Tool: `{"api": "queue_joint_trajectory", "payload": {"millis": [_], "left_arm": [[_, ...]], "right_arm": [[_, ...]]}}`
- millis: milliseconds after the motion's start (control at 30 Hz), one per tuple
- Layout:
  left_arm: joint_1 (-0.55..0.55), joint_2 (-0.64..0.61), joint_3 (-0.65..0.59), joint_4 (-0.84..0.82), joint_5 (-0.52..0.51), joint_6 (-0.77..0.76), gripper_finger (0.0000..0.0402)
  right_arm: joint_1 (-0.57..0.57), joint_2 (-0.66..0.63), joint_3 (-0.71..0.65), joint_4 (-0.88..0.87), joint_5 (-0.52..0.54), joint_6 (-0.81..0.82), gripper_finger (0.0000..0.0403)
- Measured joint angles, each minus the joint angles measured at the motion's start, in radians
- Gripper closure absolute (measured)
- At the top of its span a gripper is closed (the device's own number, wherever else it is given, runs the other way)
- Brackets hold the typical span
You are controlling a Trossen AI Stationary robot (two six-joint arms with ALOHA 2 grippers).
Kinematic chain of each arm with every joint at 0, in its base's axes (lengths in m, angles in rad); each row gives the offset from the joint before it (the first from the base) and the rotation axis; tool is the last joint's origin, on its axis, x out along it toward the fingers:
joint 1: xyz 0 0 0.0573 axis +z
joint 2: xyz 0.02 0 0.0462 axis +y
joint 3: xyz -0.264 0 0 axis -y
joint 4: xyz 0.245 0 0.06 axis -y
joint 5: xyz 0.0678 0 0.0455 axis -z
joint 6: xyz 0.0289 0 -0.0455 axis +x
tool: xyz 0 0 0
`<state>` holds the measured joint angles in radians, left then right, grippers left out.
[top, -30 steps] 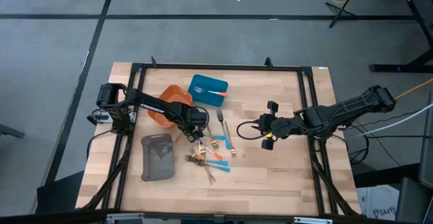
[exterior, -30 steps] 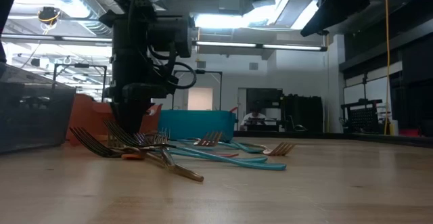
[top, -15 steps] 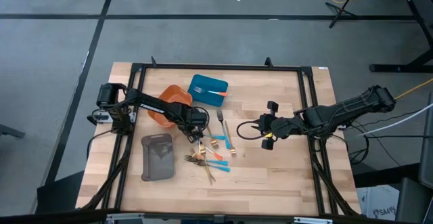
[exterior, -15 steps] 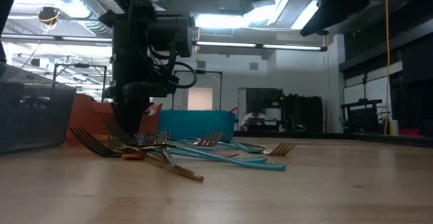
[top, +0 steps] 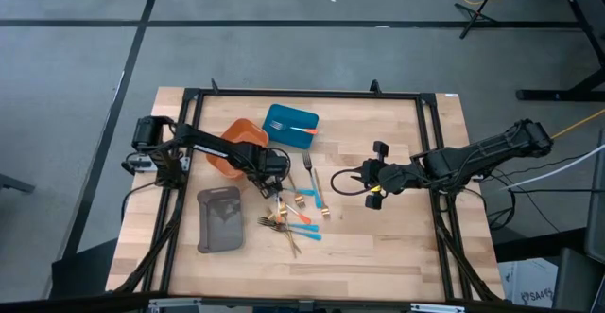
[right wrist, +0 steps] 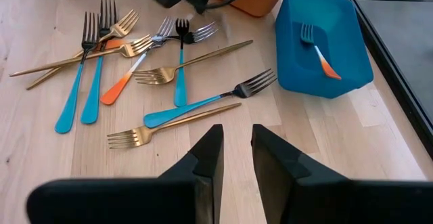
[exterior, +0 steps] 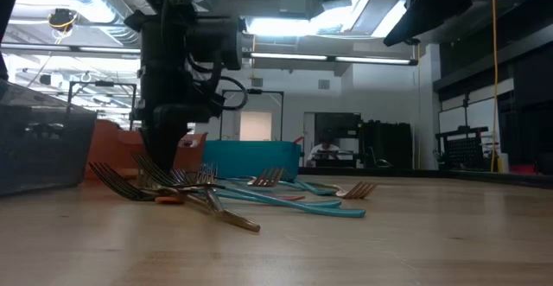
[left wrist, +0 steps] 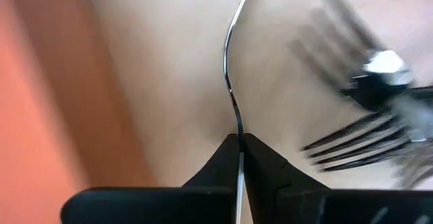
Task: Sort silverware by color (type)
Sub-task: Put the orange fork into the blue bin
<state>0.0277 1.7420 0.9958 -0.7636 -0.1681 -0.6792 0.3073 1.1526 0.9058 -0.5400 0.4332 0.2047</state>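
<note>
Left wrist view: the left gripper (left wrist: 238, 141) has its two dark fingers pinched together on a thin metal utensil (left wrist: 230, 61), seen edge-on as a curved silver line running away from the fingertips. Which kind of utensil it is cannot be told from here. An orange surface fills one side of this picture, and blurred dark fork tines (left wrist: 352, 139) lie on the wood beyond.

High view: the left gripper (top: 274, 182) sits at the upper edge of the silverware pile (top: 298, 209), just beside the orange tray (top: 230, 143). The pile lies near the table's (top: 397, 247) middle, between the two arms. The blue tray (top: 284, 119) stands just beyond the orange tray and holds one orange-handled fork (top: 301, 129). The grey tray (top: 219, 220) lies on the near side of the left arm.

Right gripper (top: 375, 173): parked right of the pile, off the silverware, fingers a narrow gap apart and empty in the right wrist view (right wrist: 235, 158).

Right wrist view: the loose pieces are forks with blue handles (right wrist: 180, 68), two with orange handles (right wrist: 116, 87), and several all gold (right wrist: 169, 121), overlapping in a loose fan on the wood.

Low view: the left gripper (exterior: 169, 152) comes down onto the far-left part of the pile; forks (exterior: 259, 187) lie flat across the tabletop. A person (exterior: 326, 152) shows in the room far behind.
</note>
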Motion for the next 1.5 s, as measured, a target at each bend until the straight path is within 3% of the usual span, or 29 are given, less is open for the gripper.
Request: {"api": "queue_joint_trajectory", "payload": {"millis": [300,433,667,967,1333,1500], "left_arm": [[0.017,-0.137,0.002,0.020,-0.039,-0.022,0.0396],[0.019,-0.192,0.004,0.072,-0.109,-0.022,0.0396],[0.019,-0.253,0.005,0.340,-0.242,0.059,0.0396],[0.019,-0.243,0.006,0.734,-0.250,0.230,0.0396],[0.016,-0.243,0.006,1.053,-0.231,0.341,0.0395],[0.002,-0.243,0.006,1.145,-0.189,0.403,0.0395]], "right_arm": [[0.000,0.000,0.000,0.001,0.000,0.000,0.0336],[0.000,0.000,0.000,0.015,0.000,0.000,0.0336],[0.000,0.000,0.000,0.077,0.037,-0.001,0.0336],[0.000,0.000,0.000,0.270,0.151,-0.005,0.0332],[-0.050,0.000,0.000,0.464,0.159,-0.060,0.0226],[-0.122,0.016,0.000,0.522,0.123,-0.060,0.0204]]}}
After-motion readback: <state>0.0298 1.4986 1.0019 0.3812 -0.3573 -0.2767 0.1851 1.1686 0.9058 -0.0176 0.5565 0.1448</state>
